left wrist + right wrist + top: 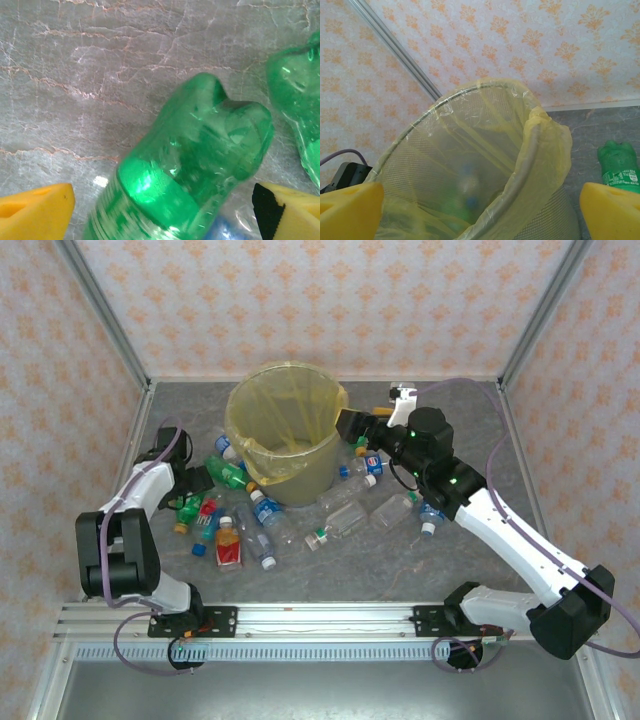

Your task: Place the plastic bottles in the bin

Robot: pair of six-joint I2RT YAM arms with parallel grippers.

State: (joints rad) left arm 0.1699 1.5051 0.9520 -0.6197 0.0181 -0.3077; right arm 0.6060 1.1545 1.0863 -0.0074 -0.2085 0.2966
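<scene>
The grey marbled desk [400, 570] carries everything. Toward its far middle the bin [310, 465] stands upright, lined with a yellow bag folded over its rim; in the right wrist view its mesh wall shows through the liner, and blurred shapes, one pale and one green, lie at its bottom. The right gripper [350, 425] hovers at the bin's right rim, jaws spread wide with nothing between them. The left gripper [200, 480] is low over the desk left of the bin, jaws also wide, and a green bottle [200, 165] lies between its yellow pads [35, 210] with a gap on the left side. The plastic bottles [265, 515] lie scattered on the desk to the left, front and right of the bin, among them a red-labelled bottle [228, 545] at the near left. Another green bottle [620, 165] lies just right of the bin.
</scene>
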